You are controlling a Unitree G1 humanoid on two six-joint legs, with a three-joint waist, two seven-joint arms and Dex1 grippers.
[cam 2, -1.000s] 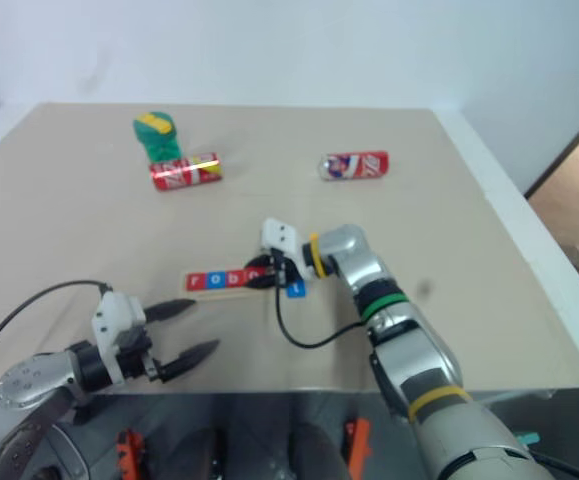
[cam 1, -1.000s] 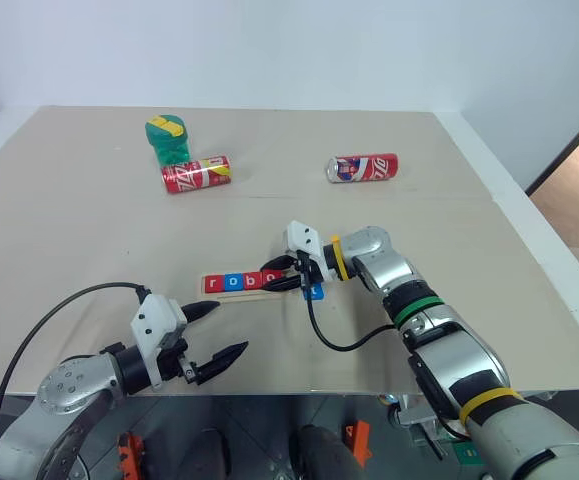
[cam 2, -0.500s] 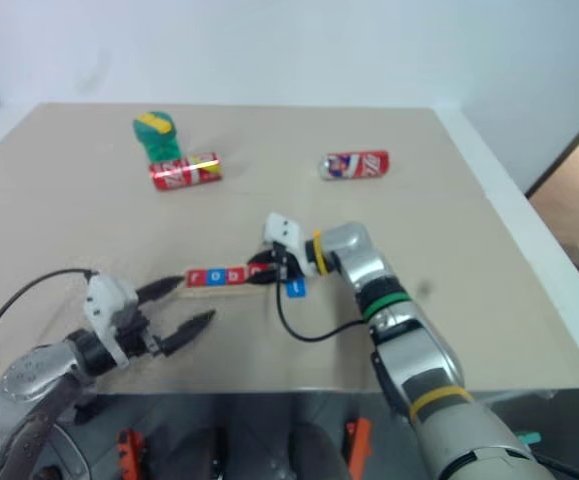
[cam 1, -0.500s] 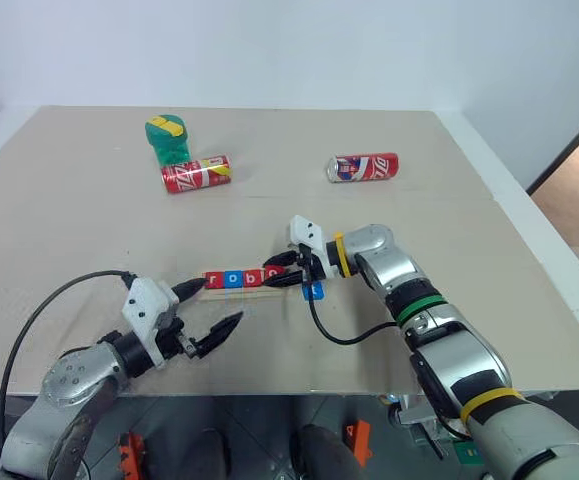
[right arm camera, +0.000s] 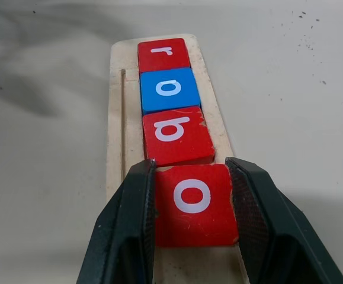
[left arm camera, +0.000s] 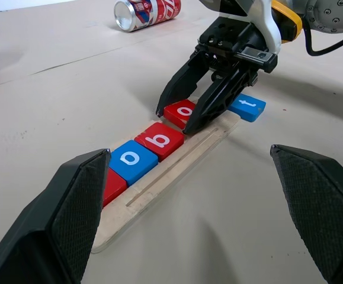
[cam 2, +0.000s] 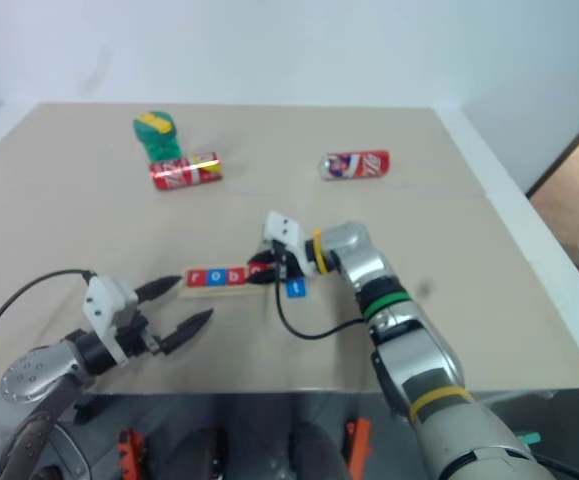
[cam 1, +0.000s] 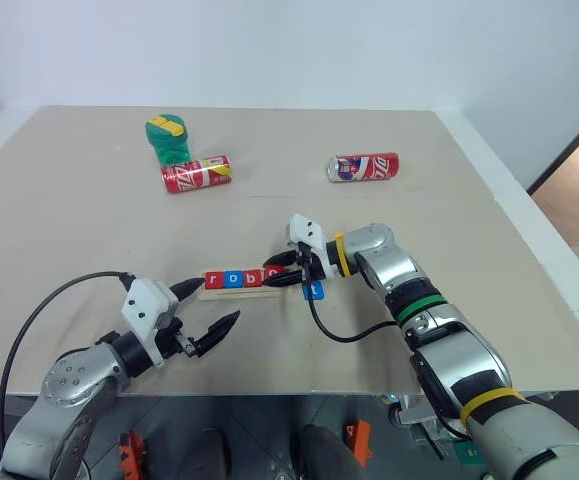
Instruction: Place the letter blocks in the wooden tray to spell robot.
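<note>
Beige tabletop (cam 1: pixel 89 220), matte, paper-like covering with a seam across the far half; white wall behind, pale rim at the edges.

Tray (left arm camera: pixel 159 183) lies near table centre, long axis 9-to-3. Seated in it, from the 9 o'clock end: red r (right arm camera: pixel 163 54), blue o (right arm camera: pixel 169 89), red b (right arm camera: pixel 176 135). Red o (right arm camera: pixel 192 204) is fourth, pinched edge-to-edge by right end effector (cam 1: pixel 287 276), narrow-set on the tile, over the tray's 3 o'clock end. Blue t (left arm camera: pixel 247 107) lies flat on the tabletop just beside that end, at about 4 o'clock from it, not yet placed.

Left end effector (cam 1: pixel 205 309) hangs wide apart, holding nothing, at 7 o'clock from the tray, near its r end.

Handling, judged: tiles look light, rigid, smooth-faced; thin, so take by opposite side edges. Tray likely light enough to slide if nudged.

Two red cans (cam 1: pixel 196 174) (cam 1: pixel 363 167) lying at 11 and 1 o'clock, well apart; green object (cam 1: pixel 167 139) behind the 11 o'clock can.
</note>
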